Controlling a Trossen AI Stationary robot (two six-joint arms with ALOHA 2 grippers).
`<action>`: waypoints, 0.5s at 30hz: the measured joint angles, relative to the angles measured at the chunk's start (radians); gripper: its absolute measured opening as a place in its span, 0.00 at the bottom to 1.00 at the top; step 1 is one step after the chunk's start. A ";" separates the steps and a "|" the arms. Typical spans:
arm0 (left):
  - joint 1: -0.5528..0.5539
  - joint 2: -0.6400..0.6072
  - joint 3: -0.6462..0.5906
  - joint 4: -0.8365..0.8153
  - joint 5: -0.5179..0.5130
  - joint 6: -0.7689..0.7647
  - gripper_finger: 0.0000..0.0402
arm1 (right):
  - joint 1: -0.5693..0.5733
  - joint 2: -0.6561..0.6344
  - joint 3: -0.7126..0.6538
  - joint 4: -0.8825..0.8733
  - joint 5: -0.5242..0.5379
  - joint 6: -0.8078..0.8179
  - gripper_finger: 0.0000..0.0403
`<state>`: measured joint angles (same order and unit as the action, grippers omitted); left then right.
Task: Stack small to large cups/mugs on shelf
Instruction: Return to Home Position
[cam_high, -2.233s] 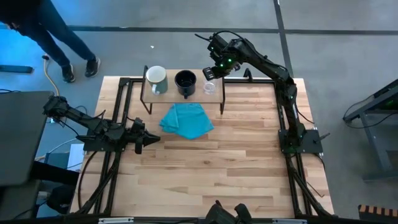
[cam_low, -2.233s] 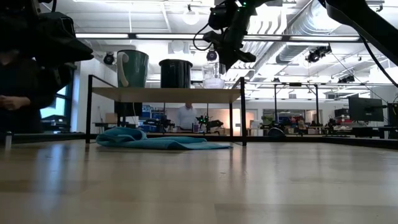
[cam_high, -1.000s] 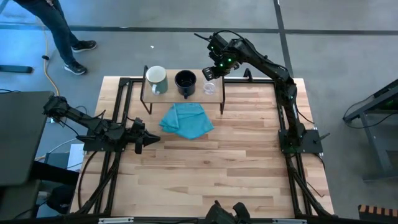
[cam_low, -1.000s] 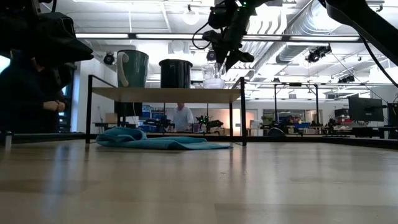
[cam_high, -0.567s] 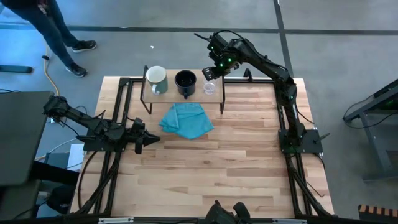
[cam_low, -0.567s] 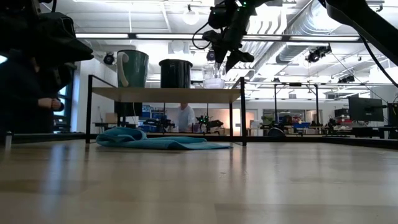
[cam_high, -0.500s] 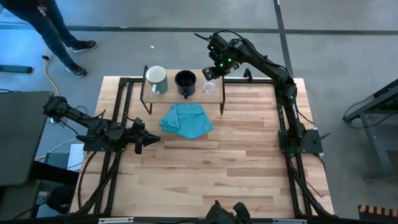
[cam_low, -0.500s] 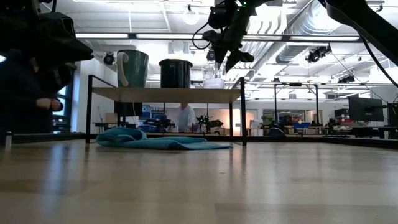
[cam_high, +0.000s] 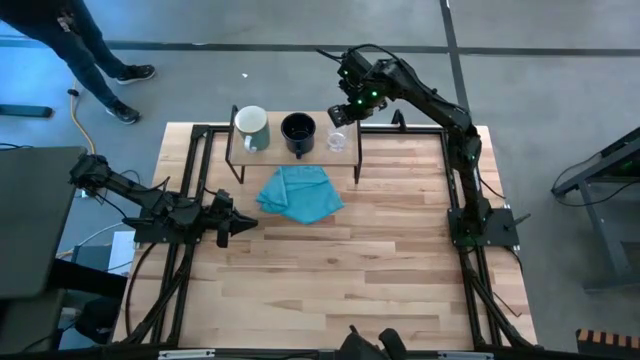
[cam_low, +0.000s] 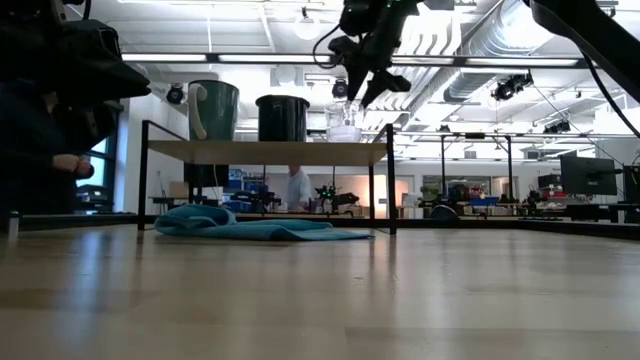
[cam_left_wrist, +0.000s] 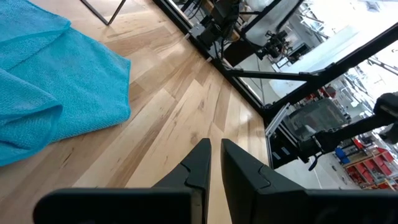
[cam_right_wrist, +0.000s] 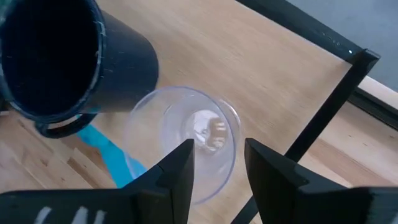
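Right gripper (cam_right_wrist: 217, 155) is being held spread open, gripping nothing, directly above the clear glass cup (cam_high: 337, 141). In the low view no clear gap is showing between fingertips and rim. That cup is being carried by the shelf (cam_high: 273, 148) at its right end, just beside the black mug (cam_high: 298, 130), with the pale mug (cam_high: 251, 126) at the left end. All three are standing upright in a row, so the placing seems done.

For the return home that is in hand, a straight lift is being called for first, so that the rim is not clipped by either finger. Only when it is well above the vessels should the arm be swung back toward its base, clear of the shelf's black leg.

The blue cloth (cam_high: 300, 193) is lying on the table (cam_high: 400, 290) in front of the shelf, out of the way. The left gripper (cam_high: 240, 222) is resting near the table's left edge, fingers drawn together with only a slit between.
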<state>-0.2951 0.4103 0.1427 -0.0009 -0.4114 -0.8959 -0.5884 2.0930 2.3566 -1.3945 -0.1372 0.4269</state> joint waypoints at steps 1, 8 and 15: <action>0.000 0.000 0.000 0.001 0.000 0.000 0.06 | 0.000 -0.007 0.000 0.000 0.000 0.000 0.33; 0.000 0.000 0.000 0.003 0.000 0.000 0.06 | 0.001 -0.060 0.000 0.003 -0.004 -0.006 0.33; 0.000 0.000 0.000 0.004 0.000 0.000 0.06 | 0.001 -0.131 0.000 0.007 0.005 -0.023 0.33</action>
<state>-0.2947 0.4100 0.1428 0.0029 -0.4114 -0.8963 -0.5873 1.9620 2.3562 -1.3870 -0.1322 0.4035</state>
